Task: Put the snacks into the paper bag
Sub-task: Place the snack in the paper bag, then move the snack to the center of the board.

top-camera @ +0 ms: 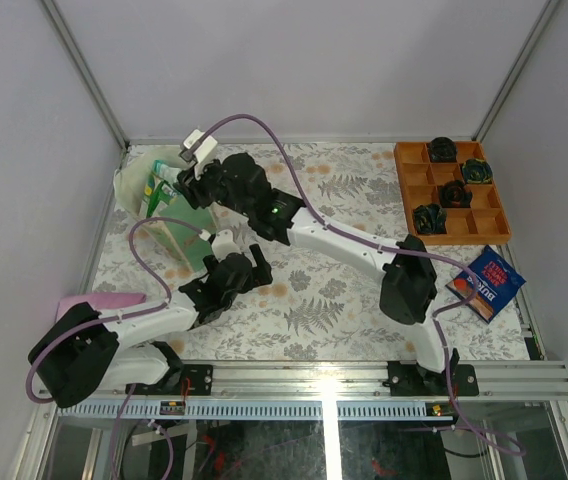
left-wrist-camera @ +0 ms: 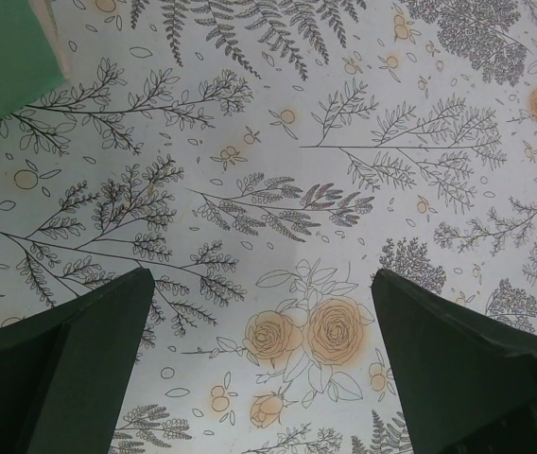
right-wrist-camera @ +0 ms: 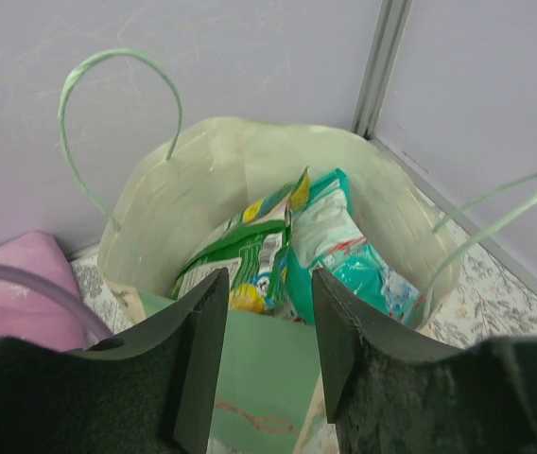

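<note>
The paper bag (top-camera: 164,205) stands at the far left of the table, cream with mint-green sides. In the right wrist view its mouth (right-wrist-camera: 250,180) is open and holds a green-white snack packet (right-wrist-camera: 245,251) and a teal packet (right-wrist-camera: 344,251). My right gripper (right-wrist-camera: 268,322) is open and empty, just over the bag's near rim; it also shows in the top view (top-camera: 196,172). My left gripper (left-wrist-camera: 259,359) is open and empty above the bare flowered cloth, beside the bag's green side (left-wrist-camera: 4,57). A blue BURTS crisp bag (top-camera: 486,281) lies at the right edge.
An orange compartment tray (top-camera: 484,225) with dark round objects stands at the back right. A flat pink item (top-camera: 99,300) lies at the left edge, also seen in the right wrist view (right-wrist-camera: 13,293). Grey walls close in the back and sides.
</note>
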`<state>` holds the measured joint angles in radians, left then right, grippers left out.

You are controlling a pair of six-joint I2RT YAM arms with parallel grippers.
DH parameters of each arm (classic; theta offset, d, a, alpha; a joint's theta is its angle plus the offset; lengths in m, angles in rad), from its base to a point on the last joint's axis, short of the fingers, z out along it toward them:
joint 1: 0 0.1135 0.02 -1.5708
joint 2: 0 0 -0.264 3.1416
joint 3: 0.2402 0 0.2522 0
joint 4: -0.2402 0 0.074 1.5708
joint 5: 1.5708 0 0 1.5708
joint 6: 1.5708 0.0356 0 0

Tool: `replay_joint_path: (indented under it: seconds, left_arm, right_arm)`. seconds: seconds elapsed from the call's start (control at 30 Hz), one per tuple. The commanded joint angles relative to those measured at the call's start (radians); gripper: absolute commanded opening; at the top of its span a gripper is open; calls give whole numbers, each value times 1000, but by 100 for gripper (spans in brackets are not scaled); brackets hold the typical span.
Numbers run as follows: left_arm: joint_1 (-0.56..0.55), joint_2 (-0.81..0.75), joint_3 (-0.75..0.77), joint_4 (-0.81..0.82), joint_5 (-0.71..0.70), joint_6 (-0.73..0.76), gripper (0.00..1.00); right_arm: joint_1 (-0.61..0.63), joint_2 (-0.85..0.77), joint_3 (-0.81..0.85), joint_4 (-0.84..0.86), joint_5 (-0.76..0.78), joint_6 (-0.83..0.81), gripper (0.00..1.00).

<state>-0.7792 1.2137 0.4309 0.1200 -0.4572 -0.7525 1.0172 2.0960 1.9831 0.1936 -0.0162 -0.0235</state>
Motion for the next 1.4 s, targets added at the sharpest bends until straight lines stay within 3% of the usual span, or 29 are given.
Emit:
replay_joint_path:
  seconds: [0.0, 0.3, 0.53, 0.6, 0.9, 1.07, 1.2, 1.37]
  left_arm:
    - [-5, 13, 35, 38, -30, 16, 100]
    - [-3, 9, 38, 32, -28, 16, 100]
    - [3, -13, 30, 30, -12, 14, 100]
    - [5, -19, 27, 34, -1, 12, 100]
    - [4, -22, 25, 39, 18, 7, 100]
    - [5, -25, 23, 40, 23, 7, 100]
    - [4, -22, 23, 42, 27, 9, 100]
    - [4, -19, 23, 47, 40, 12, 100]
  right_arm:
    - [1, -147, -57, 73, 35, 9, 49]
    - [2, -480, -413, 131, 182, 70, 58]
    - [1, -794, -798, 141, 430, 171, 68]
    - [1, -959, -990, 117, 556, 222, 73]
    - [-43, -1399, -1313, -188, 963, 507, 83]
    - [-54, -1619, -1380, -497, 1208, 766, 84]
    - [-54, -1703, -1368, -744, 1297, 954, 84]
    - [-54, -1608, -1332, -762, 1311, 925, 87]
